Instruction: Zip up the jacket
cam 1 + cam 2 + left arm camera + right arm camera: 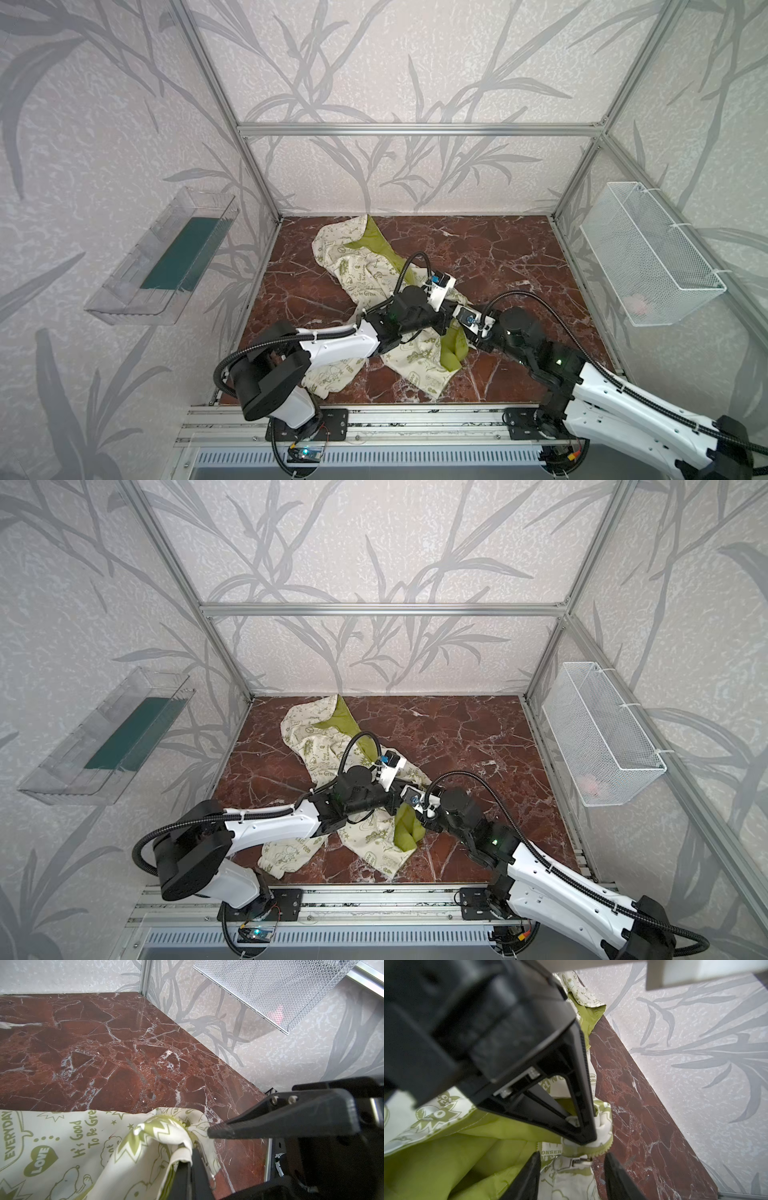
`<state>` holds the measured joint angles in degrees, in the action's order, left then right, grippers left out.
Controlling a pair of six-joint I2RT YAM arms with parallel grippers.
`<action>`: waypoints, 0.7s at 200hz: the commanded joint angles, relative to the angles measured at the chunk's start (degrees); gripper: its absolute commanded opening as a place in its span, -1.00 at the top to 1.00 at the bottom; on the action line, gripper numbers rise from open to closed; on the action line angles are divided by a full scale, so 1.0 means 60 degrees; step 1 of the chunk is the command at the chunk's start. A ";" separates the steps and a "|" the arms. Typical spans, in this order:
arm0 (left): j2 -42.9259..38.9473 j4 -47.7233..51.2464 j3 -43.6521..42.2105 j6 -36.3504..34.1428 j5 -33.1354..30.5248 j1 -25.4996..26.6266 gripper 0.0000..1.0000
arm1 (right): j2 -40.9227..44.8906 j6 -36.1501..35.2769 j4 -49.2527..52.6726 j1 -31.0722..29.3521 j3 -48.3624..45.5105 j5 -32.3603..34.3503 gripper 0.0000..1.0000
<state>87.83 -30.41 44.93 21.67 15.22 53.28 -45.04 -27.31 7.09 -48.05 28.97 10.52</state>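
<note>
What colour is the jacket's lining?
The lining is plain yellow-green; clearest in the right wrist view.

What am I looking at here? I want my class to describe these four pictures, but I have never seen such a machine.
This is a robot with a left arm and a right arm, each ending in a two-fingered gripper. Two pictures look down from two overhead cameras; two come from small cameras on the wrists. On the red marble-patterned table lies an open cream jacket with green prints and green lining. The left gripper is shut on the jacket's edge. The right gripper is open, its fingers either side of the metal zipper pull, gripping nothing yet.
</note>
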 commanded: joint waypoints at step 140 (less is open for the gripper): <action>-0.0196 -0.0173 -0.0065 0.0022 -0.0053 -0.0037 1.00 | 0.0033 -0.0063 0.0189 0.0054 0.0119 0.0277 0.33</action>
<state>87.83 -30.39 44.93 21.67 15.07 53.28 -45.56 -27.59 7.20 -48.01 28.97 11.57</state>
